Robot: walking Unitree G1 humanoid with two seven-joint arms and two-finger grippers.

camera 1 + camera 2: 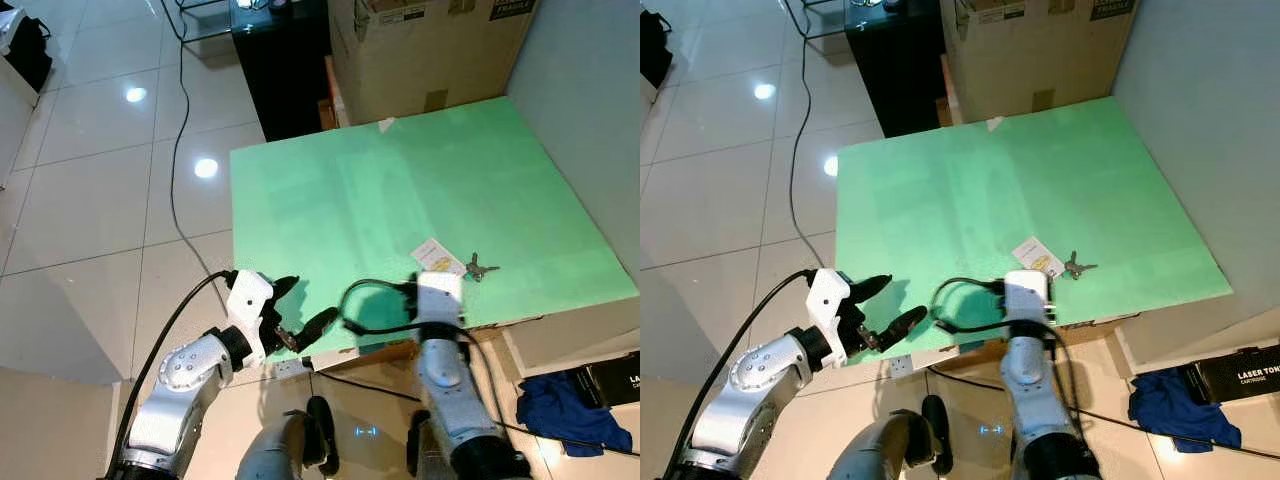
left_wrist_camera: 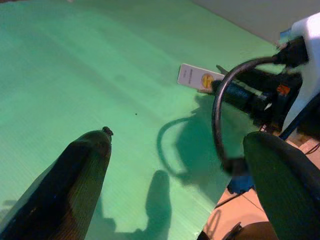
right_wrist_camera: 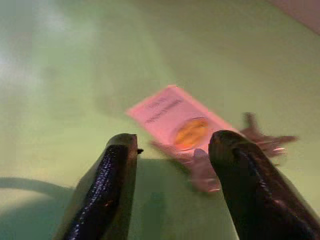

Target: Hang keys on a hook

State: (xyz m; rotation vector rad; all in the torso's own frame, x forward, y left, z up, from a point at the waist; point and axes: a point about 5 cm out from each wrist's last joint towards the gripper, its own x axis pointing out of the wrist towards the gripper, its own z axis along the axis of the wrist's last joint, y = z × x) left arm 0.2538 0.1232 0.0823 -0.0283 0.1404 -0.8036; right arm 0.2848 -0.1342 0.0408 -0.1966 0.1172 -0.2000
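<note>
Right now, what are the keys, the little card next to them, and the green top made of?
The keys look like metal: grey and slightly shiny. The card seems to be paper or thin plastic: flat, white, printed. The green top looks like matte plastic or foam board, though I can't be sure.

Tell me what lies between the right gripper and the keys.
In the right wrist view, the open right gripper faces the keys with nothing between them; a white tag bearing a yellow circle lies beside the keys, on the green board.
</note>
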